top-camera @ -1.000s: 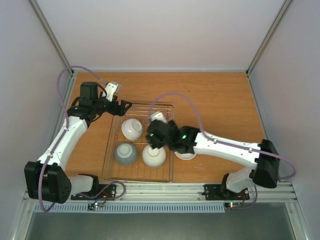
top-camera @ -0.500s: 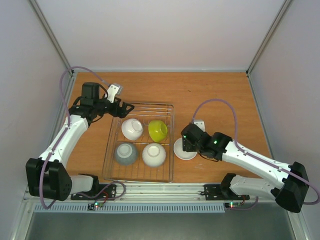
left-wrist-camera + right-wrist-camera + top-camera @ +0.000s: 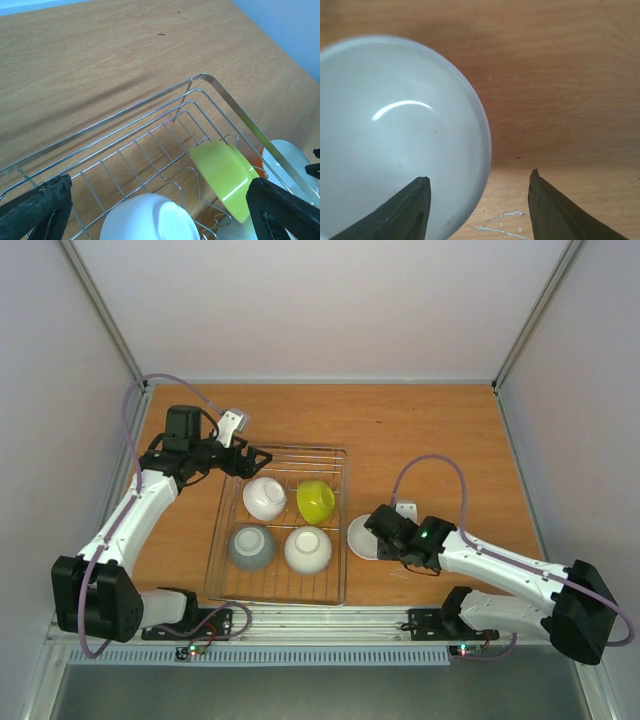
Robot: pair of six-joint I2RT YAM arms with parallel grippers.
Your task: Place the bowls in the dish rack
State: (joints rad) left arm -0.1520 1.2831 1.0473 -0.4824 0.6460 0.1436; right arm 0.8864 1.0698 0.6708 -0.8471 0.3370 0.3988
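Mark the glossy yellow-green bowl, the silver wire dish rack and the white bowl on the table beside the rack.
glossy yellow-green bowl [image 3: 315, 500]: top view, its middle.
silver wire dish rack [image 3: 235, 112]: left wrist view, its top rim.
white bowl beside the rack [image 3: 395, 140]: right wrist view, its inner surface.

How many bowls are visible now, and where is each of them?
5. Four stand in the dish rack: far white bowl, yellow-green bowl, grey bowl, near white bowl. The fifth bowl, white inside, sits on the table right of the rack. None seems hidden.
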